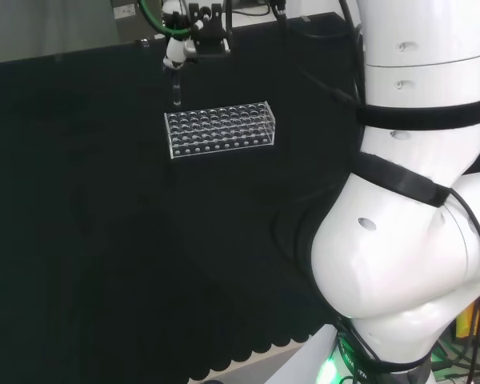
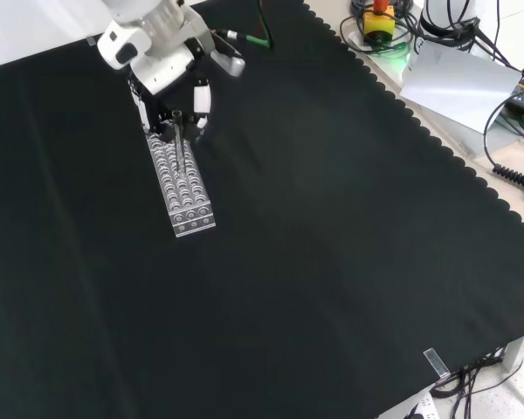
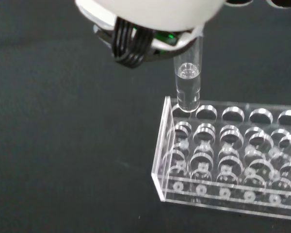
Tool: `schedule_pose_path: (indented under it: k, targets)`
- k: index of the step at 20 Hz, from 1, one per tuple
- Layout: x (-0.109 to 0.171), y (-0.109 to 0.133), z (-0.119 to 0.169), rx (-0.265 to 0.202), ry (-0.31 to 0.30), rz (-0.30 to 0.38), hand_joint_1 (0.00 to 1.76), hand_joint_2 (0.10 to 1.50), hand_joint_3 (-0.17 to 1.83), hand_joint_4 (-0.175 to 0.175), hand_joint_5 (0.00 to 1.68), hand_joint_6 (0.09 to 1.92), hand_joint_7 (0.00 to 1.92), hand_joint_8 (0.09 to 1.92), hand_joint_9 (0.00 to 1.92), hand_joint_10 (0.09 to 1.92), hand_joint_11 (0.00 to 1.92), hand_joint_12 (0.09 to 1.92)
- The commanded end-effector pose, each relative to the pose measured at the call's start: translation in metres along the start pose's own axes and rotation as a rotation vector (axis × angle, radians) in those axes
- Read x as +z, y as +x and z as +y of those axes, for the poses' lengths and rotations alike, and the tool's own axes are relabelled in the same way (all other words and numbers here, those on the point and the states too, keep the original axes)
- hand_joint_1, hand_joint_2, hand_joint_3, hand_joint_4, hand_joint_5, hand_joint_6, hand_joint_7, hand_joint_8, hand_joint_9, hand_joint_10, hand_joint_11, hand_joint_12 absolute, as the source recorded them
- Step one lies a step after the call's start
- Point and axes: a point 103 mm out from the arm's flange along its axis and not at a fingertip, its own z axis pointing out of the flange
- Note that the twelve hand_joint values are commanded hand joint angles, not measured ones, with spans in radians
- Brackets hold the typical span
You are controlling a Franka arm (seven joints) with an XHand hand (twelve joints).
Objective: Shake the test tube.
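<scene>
— Above the rack's far-left corner in the head view, what is the hand (image 1: 194, 42) doing?

— Fingers curled downward, pinching a clear test tube (image 1: 176, 90). Tube hangs upright below the fingertips, its lower end just over the clear test tube rack (image 1: 219, 130). Front view: hand (image 2: 170, 83) comes in at the top left, black and white fingers (image 2: 202, 98) closed around the tube's upper part, right over the rack's upper end.

— Tube seated in a hole or lifted?

— Wrist view puts the tube (image 3: 187, 86) close and large, upright, with its rounded bottom at the corner hole of the rack (image 3: 223, 155), next to the end wall. Touching or a little above the top plate: cannot tell. Blurred white part of the hand (image 3: 150, 12) and a bundle of black cables sit just over the tube's upper section.

— Contents?

— Looks clear through. Cannot tell whether any liquid is in it.

— Rack itself?

— Transparent plastic, rows of round holes, lying flat on the black cloth (image 1: 80, 240). Long axis runs left to right in the head view, and top to bottom in the front view (image 2: 182, 185). No other tube is plainly visible in the holes.

— Surroundings?

— Arm's white links (image 1: 416, 200) at the head view's right. Cloth's scalloped edge runs down the front view's right side, with cables and a yellow box with a red button (image 2: 378, 22) well apart from the rack.
</scene>
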Motion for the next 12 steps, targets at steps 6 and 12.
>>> schedule_pose_path:
  k: [6, 12]
  targets:
    - [-0.033, -0.012, -0.020, 0.012, -0.039, -0.011, 1.22, 0.68, 0.62, -0.175, 1.27, 0.65, 1.69, 0.55, 1.58, 0.51, 1.25, 0.87]
    - [-0.037, -0.047, -0.033, 0.105, -0.052, -0.011, 1.22, 0.68, 0.62, -0.175, 1.27, 0.65, 1.69, 0.55, 1.58, 0.51, 1.25, 0.87]
